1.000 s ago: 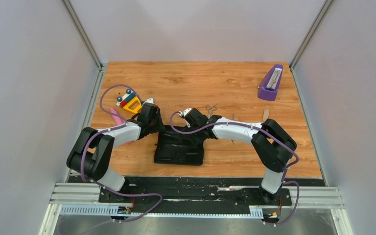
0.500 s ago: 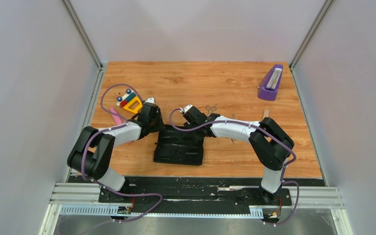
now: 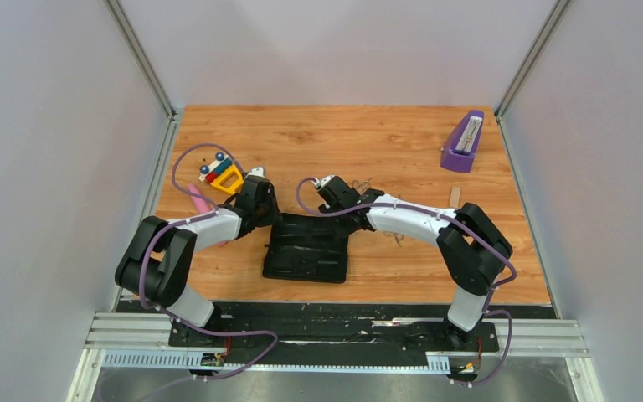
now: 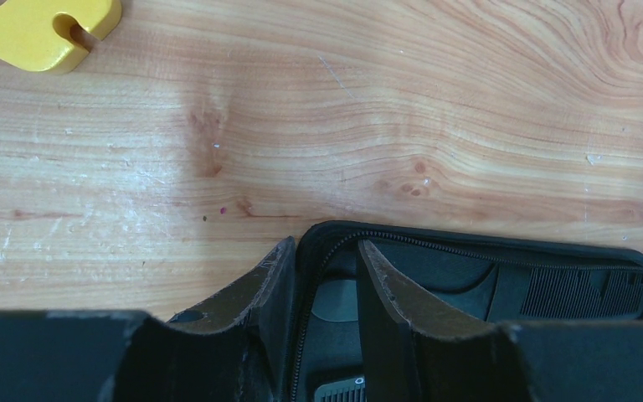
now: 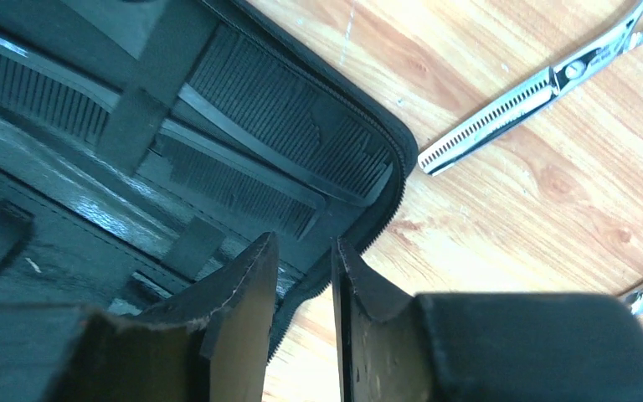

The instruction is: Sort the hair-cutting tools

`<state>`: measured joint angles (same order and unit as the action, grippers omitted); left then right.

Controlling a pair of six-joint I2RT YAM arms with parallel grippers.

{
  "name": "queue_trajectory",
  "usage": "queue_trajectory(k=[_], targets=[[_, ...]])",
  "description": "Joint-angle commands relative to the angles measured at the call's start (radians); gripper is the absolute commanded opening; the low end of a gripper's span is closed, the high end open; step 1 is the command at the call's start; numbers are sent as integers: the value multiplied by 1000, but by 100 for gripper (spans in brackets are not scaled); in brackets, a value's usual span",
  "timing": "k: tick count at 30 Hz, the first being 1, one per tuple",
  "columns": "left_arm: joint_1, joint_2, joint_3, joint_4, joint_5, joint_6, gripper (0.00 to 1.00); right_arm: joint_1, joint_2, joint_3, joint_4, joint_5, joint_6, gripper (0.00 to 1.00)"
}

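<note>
The black zip case (image 3: 306,247) lies open in the middle of the table. Two black combs (image 5: 293,126) (image 5: 218,180) lie inside it under straps; comb teeth (image 4: 590,293) also show in the left wrist view. My left gripper (image 4: 320,244) straddles the case's far left rim (image 4: 326,230), jaws close around it. My right gripper (image 5: 304,239) hangs over the far right corner rim, jaws a narrow gap apart, holding nothing. Silver thinning scissors (image 5: 511,105) lie on the wood just beyond that corner. A second pair (image 3: 398,239) lies under my right arm.
A yellow toy block (image 3: 222,174) (image 4: 38,29) and a pink tube (image 3: 199,201) lie far left by my left arm. A purple stand (image 3: 462,142) is at the far right, a small wooden piece (image 3: 455,197) nearer. Grey walls close in three sides.
My right gripper has risen slightly over the case's far right corner, and now covers most of the far scissors. The left gripper and the case have not moved.
</note>
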<state>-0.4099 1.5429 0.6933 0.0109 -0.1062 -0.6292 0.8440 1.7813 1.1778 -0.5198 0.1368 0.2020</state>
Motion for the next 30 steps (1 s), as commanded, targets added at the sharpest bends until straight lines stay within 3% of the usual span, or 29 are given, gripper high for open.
queue_trajectory(k=[1,11,30], targets=[[1,23,-29,-108,-3,-15,41,-2,-8,69,29,-39,37,30],[1,13,-35,-109,-8,-29,41,-3,101,80,100,-61,77,24],[2,11,-46,-113,-16,-45,40,-14,114,7,-67,60,243,23]])
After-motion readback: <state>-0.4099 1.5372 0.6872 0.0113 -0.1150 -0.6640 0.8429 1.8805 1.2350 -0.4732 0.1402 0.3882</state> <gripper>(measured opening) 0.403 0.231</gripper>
